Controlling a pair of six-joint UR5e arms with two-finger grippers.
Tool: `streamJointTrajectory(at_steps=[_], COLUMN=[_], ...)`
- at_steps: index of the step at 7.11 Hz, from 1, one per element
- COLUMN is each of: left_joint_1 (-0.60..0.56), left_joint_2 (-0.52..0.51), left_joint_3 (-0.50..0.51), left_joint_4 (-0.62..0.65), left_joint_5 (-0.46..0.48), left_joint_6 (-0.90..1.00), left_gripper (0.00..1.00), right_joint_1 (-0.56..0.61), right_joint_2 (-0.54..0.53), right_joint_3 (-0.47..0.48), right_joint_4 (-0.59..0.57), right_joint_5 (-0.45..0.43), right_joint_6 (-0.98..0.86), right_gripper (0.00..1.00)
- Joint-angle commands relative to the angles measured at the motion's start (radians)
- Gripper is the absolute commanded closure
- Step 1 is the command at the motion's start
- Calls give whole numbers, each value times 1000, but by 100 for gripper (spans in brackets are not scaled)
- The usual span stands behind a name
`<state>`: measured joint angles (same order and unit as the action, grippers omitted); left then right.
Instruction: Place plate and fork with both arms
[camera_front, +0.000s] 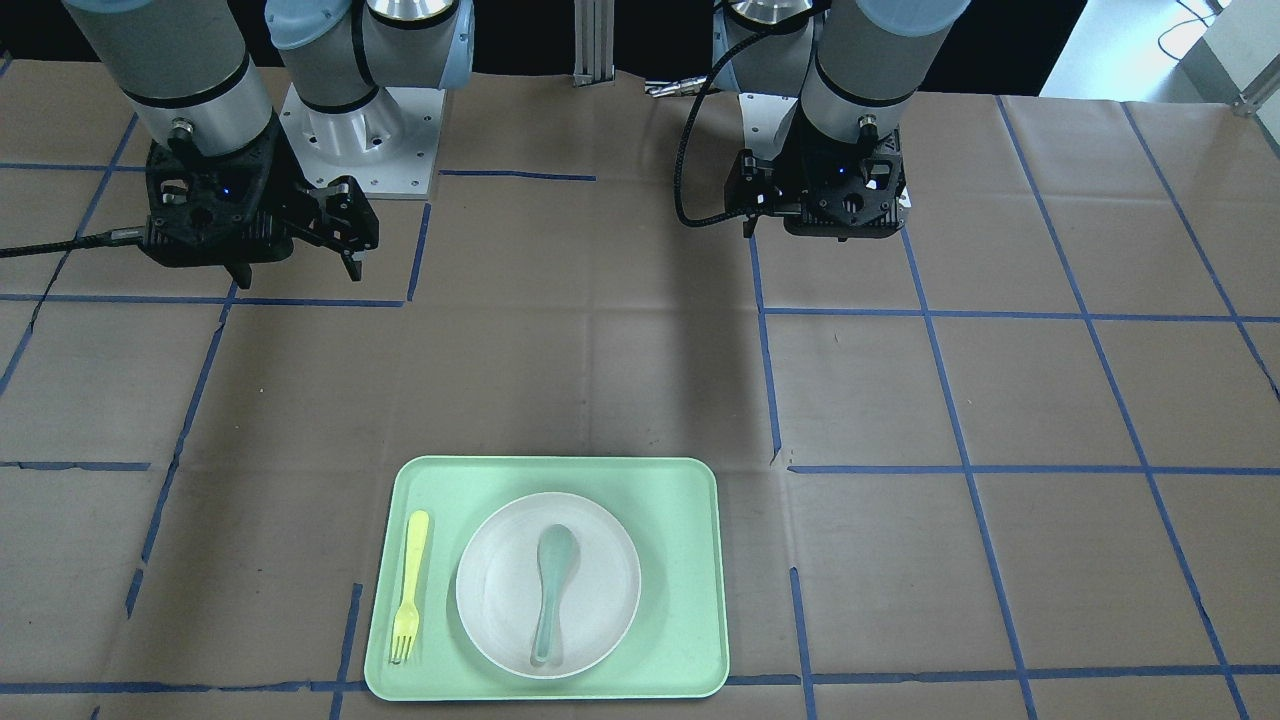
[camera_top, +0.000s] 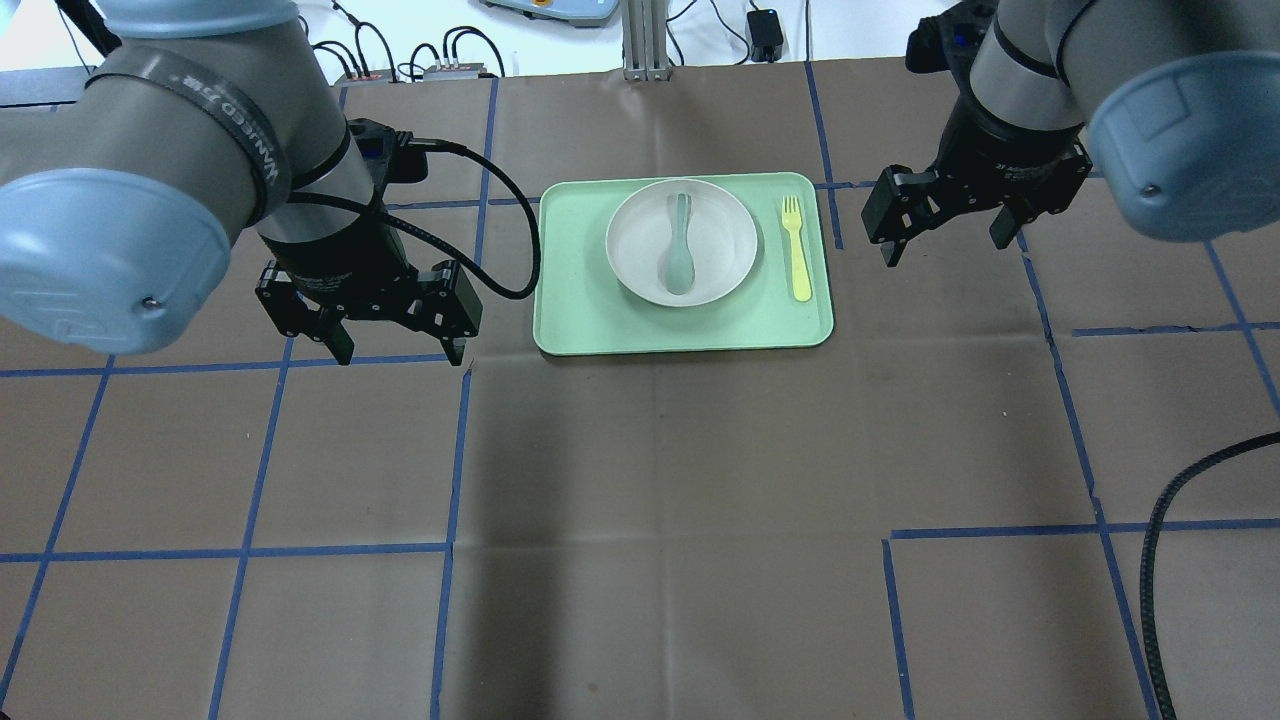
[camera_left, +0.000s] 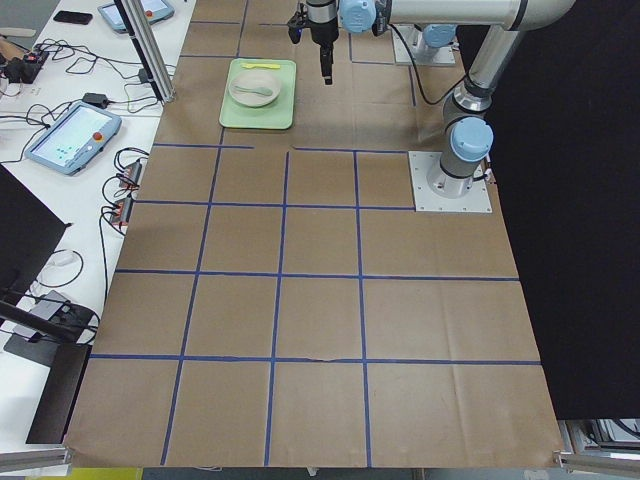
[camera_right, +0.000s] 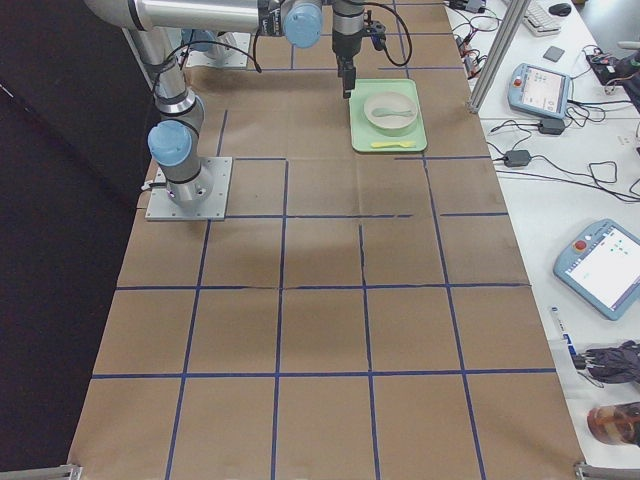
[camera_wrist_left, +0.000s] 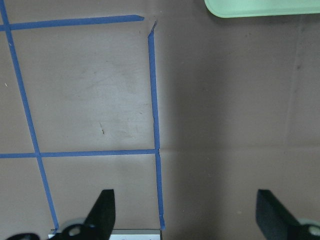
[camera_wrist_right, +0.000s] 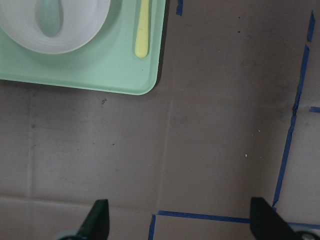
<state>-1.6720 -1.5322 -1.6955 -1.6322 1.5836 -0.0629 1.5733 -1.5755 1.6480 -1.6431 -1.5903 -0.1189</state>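
Note:
The off-white plate (camera_top: 640, 245) sits on the mint-green tray (camera_top: 690, 330) at the table's far middle, with a pale blue-green spoon (camera_top: 680, 245) lying in it. The yellow fork (camera_top: 796, 248) lies on the tray to the plate's right, tines pointing away from me. My left gripper (camera_top: 398, 352) is open and empty, above the paper left of the tray's near-left corner. My right gripper (camera_top: 945, 245) is open and empty, just right of the tray. The right wrist view shows the plate (camera_wrist_right: 85, 35), the fork's handle (camera_wrist_right: 143, 30) and the tray's corner (camera_wrist_right: 100, 75) ahead of the open fingers.
Brown paper with a blue tape grid (camera_top: 450, 450) covers the table. A black cable (camera_top: 1170, 560) loops at the near right edge. The left wrist view shows only paper, tape and a tray corner (camera_wrist_left: 260, 7). Pendants and cables lie beyond the table's far edge (camera_right: 545, 90).

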Motion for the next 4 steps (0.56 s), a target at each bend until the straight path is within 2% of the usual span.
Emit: streamJointTrajectory(at_steps=[1,4], left_joint_1=[0,0], left_joint_2=[-2,-2], left_joint_3=[0,0], left_joint_4=[2,2], left_joint_5=[1,-1], left_joint_6=[0,0], left_gripper=[0,0], right_joint_1=[1,1], right_joint_2=[0,2], right_joint_3=[-2,1], right_joint_4=[11,8], right_joint_5=[-2,6], right_joint_6=[2,1], right_gripper=[0,0])
